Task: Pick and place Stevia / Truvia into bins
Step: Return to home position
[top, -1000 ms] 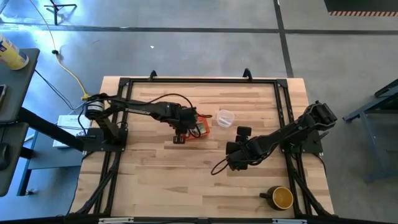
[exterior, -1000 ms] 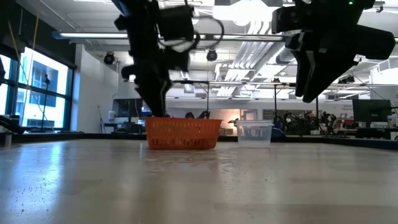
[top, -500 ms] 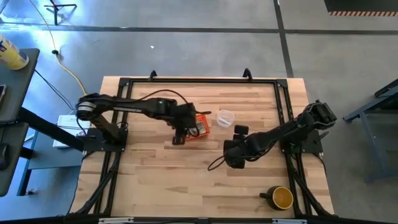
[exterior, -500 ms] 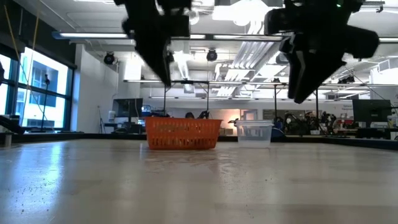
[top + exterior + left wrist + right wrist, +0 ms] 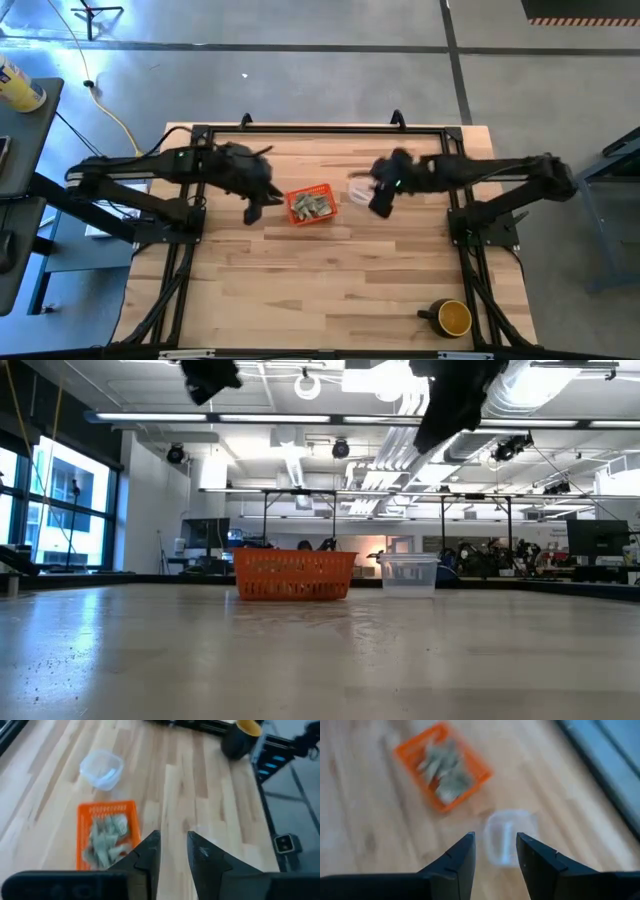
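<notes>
Stevia sachets (image 5: 106, 837) heaped inside orange bin (image 5: 107, 808), mid-worktop (image 5: 300, 290). Clear cup (image 5: 356, 189) just beside bin. Left claw (image 5: 253, 213) aloft on bin's far side from cup, fingers narrowly parted, gripping nothing. Right claw (image 5: 380, 203) aloft beside cup, fingers parted, likewise empty. Dark mug (image 5: 452, 317) well apart, at worktop's near edge.

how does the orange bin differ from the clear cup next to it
The bin is orange and square; the cup is clear and round. The bin holds a pile of packets, while the cup looks empty. The bin is also wider than the cup. Both stand upright on the wooden table, near each other but not touching.
</notes>
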